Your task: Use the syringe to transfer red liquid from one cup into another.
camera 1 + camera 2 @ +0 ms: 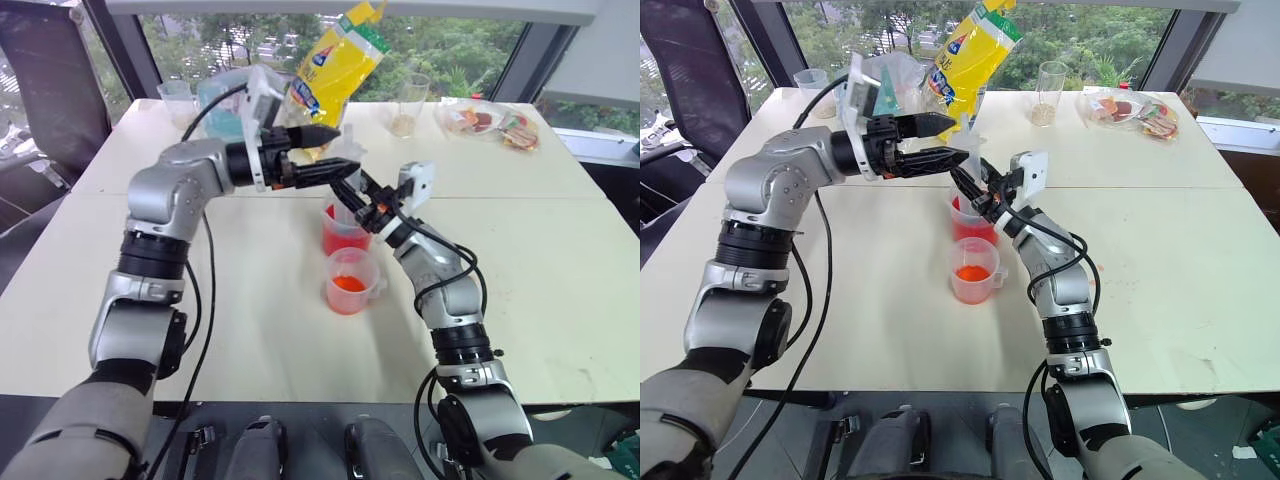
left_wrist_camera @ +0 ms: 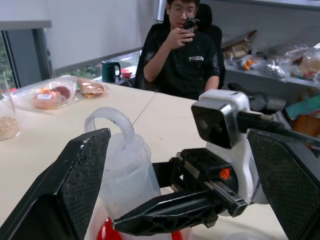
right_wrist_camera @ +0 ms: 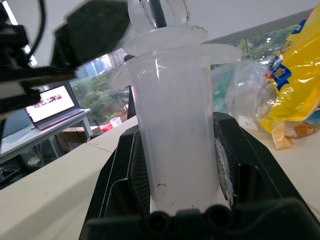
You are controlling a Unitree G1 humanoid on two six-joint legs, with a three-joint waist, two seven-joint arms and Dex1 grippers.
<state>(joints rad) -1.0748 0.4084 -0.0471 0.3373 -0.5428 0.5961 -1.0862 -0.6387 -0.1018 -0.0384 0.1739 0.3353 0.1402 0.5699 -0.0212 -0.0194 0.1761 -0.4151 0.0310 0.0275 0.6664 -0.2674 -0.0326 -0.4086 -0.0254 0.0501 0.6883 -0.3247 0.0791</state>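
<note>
My right gripper (image 1: 352,196) is shut on the clear barrel of the syringe (image 3: 172,135), which stands upright. Its lower end reaches into the larger clear cup (image 1: 340,238), which holds the red liquid (image 1: 970,226). From the left, my left gripper (image 1: 335,150) comes in level with its jaws wide open. The syringe's plunger ring (image 2: 110,120) stands between its fingers, and I see no contact. In front of the larger cup stands a shorter clear cup (image 1: 350,282) with an orange-red bottom.
At the back of the white table (image 1: 560,280) are a yellow bag (image 1: 340,60), a glass with grains (image 1: 408,105), snack packets (image 1: 490,122) and clear containers (image 1: 215,100). A seated person (image 2: 182,50) holds a phone past the table.
</note>
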